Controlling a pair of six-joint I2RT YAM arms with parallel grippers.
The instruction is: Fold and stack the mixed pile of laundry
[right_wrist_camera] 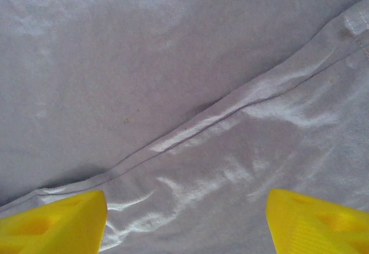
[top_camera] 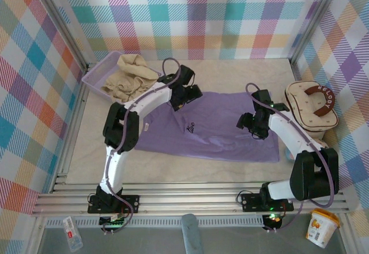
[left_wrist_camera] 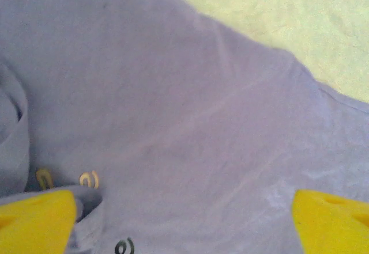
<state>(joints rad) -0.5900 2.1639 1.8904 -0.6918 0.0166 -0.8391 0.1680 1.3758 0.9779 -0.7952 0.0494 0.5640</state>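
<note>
The lavender-purple cotton T-shirt [top_camera: 219, 130] lies spread flat mid-table. The left gripper [left_wrist_camera: 184, 213] hovers over its far part and the right gripper [right_wrist_camera: 187, 219] over a stitched hem, both released and empty. The crumpled cream-beige shirt [top_camera: 131, 74] sits in the lavender plastic basket [top_camera: 92, 78].

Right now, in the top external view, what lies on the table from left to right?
lavender plastic mesh basket holding a cream-beige cloth shirt → lavender-purple cloth T-shirt → cream padded bag with brown handle

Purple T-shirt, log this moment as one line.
T-shirt: spread out | left end effector: open | right end effector: open | beige shirt: in basket
</note>
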